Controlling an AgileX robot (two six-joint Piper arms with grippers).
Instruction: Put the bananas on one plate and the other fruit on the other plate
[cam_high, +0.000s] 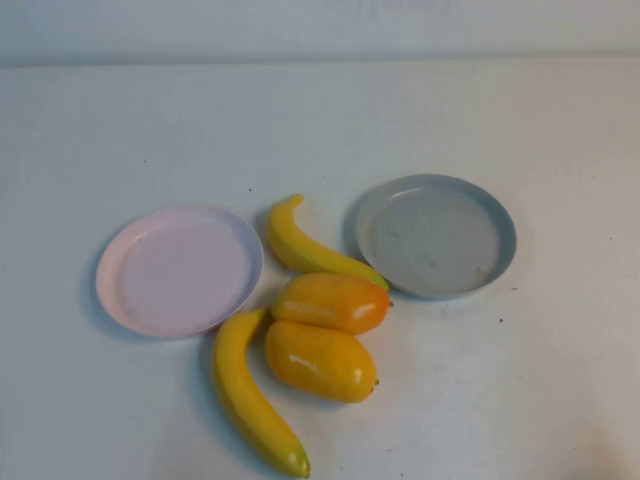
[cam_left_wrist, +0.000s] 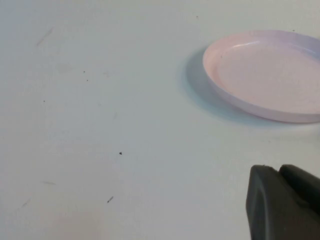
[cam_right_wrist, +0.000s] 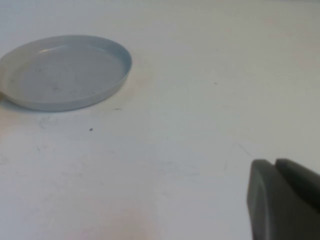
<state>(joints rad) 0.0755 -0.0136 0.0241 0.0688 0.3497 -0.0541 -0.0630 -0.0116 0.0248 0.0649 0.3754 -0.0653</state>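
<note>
In the high view two yellow bananas lie on the white table: a shorter one (cam_high: 305, 245) between the plates and a longer one (cam_high: 250, 395) at the front. Two orange-yellow mango-like fruits lie between them, the redder one (cam_high: 332, 302) behind the other (cam_high: 320, 360). The pale pink plate (cam_high: 178, 270) is left and empty, also in the left wrist view (cam_left_wrist: 270, 75). The grey-blue plate (cam_high: 437, 235) is right and empty, also in the right wrist view (cam_right_wrist: 65, 70). My left gripper (cam_left_wrist: 280, 172) and right gripper (cam_right_wrist: 275, 165) are shut, empty, over bare table, outside the high view.
The white table (cam_high: 540, 380) runs back to a pale wall (cam_high: 320, 30) at the far edge. Small dark specks (cam_left_wrist: 120, 153) mark the tabletop by the left gripper.
</note>
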